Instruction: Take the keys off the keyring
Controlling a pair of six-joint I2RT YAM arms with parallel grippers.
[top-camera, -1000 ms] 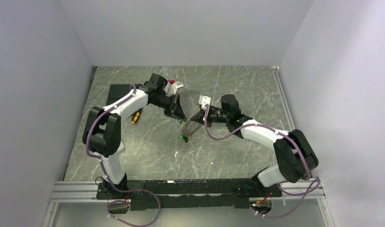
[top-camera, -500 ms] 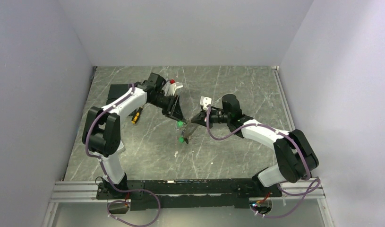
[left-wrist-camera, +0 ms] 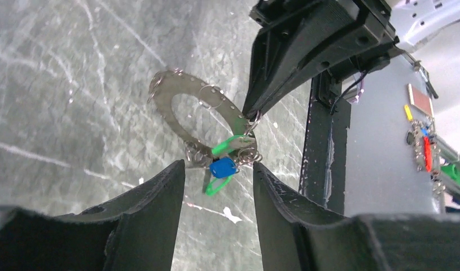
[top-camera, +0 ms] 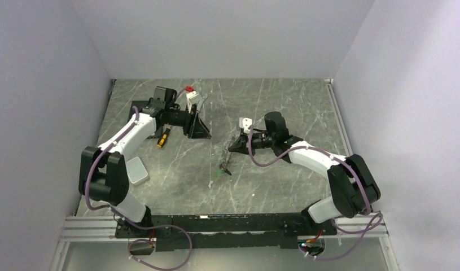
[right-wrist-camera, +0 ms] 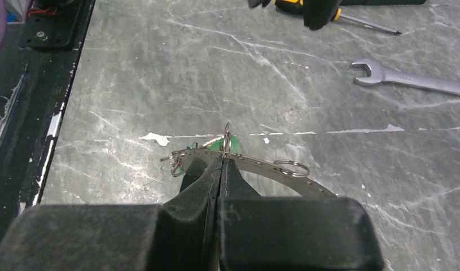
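The keyring (right-wrist-camera: 255,165), with keys (left-wrist-camera: 227,144) attached, is clamped in the right pincer (right-wrist-camera: 223,161); the left pincer (left-wrist-camera: 218,167) is half open and empty.

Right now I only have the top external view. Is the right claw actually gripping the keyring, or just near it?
Observer: The right wrist view shows the right claw shut on the keyring, pinching its flat perforated band beside a small split ring.
Operator: Which keys are on it?
Observer: The left wrist view shows a blue key and green keys bunched right next to that grip.
Operator: And the left claw?
Observer: The left claw is open. The keys show in its gap, untouched.
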